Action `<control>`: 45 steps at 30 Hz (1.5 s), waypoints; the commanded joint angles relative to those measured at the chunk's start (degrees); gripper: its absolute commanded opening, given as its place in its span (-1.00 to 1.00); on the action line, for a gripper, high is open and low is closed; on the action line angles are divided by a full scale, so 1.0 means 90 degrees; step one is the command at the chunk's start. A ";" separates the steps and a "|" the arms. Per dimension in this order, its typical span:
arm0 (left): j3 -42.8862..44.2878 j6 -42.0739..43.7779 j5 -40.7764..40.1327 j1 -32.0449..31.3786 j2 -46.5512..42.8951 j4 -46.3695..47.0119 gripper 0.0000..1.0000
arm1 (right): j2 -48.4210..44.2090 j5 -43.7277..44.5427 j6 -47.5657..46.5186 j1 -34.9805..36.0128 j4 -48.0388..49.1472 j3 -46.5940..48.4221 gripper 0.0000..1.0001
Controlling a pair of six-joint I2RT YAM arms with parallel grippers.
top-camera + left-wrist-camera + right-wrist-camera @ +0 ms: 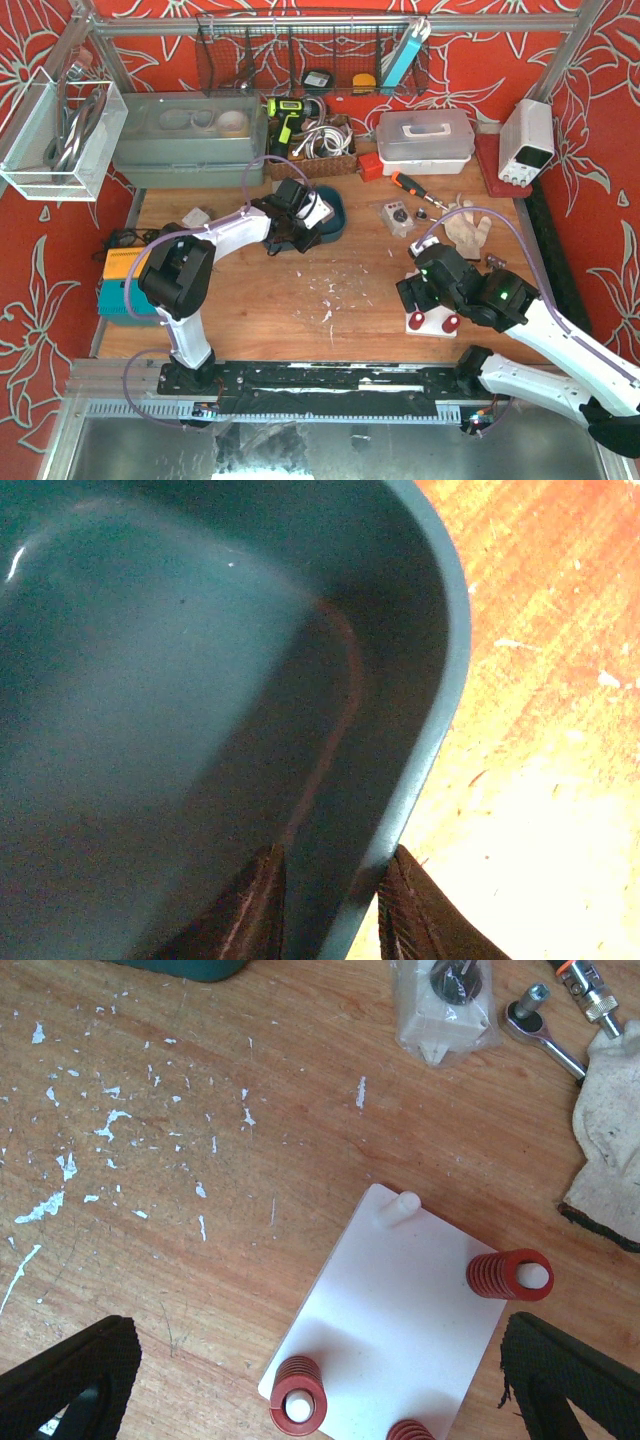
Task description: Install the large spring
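A white plate with four pegs lies on the wooden table; it also shows in the top view. Red springs sit on three pegs. The far peg is bare. My right gripper hangs open just above the plate, its fingers wide on either side, holding nothing. My left gripper is at a teal bin, one finger inside and one outside the rim, with a gap on the inner side. The part of the bin I see holds no spring. No loose spring is in view.
A ratchet, a bagged part and a work glove lie beyond the plate. A screwdriver, a clear box, a power supply, a cable basket and a grey tote line the back.
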 commanded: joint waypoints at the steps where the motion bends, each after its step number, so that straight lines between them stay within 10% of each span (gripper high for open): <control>1: -0.0090 -0.0116 0.0117 0.0018 -0.0048 0.0119 -0.43 | -0.0132 0.0041 -0.0010 -0.0017 -0.0283 0.0110 0.98; 18: -0.0030 -0.1302 -0.0449 -0.0233 0.0107 0.0454 -0.77 | -0.0046 -0.0058 -0.0048 -0.0019 -0.0256 0.0094 0.98; 27: 0.0131 -0.1685 -0.0596 -0.0393 0.0112 0.0613 -0.55 | 0.0080 -0.0110 -0.0014 -0.0018 -0.0284 0.0126 0.98; 33: 0.0850 -0.2063 -0.0793 -0.0393 0.0267 0.0069 0.01 | 0.0237 -0.0117 -0.0019 -0.0017 -0.0396 0.0254 0.98; 45: 0.1363 -0.2239 -0.0841 0.0112 0.0296 -0.0884 -0.17 | 0.0764 0.0155 0.0096 -0.0019 -0.1004 0.0665 0.98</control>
